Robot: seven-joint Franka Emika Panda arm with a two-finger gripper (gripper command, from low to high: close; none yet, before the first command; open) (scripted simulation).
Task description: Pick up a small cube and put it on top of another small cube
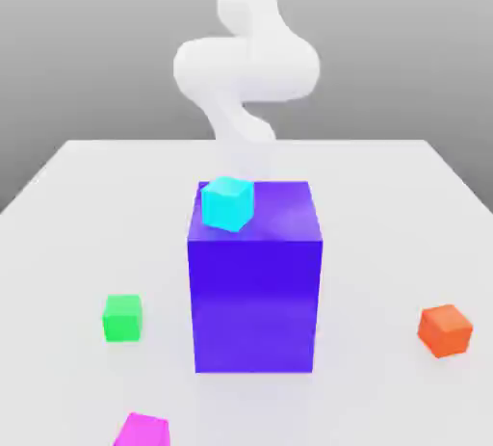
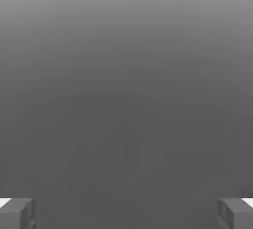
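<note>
My pincer (image 2: 126, 214) is fully open, with a wide gap between the fingertips and nothing held. The magenta cube (image 1: 143, 431) rests at the near edge of the exterior view, partly cut off by the frame. The green cube (image 1: 122, 319) sits on the tabletop (image 1: 385, 242), well apart from the orange cube (image 1: 445, 330). The cyan cube (image 1: 228, 204) is located on top of the blue-purple block (image 1: 254, 304).
</note>
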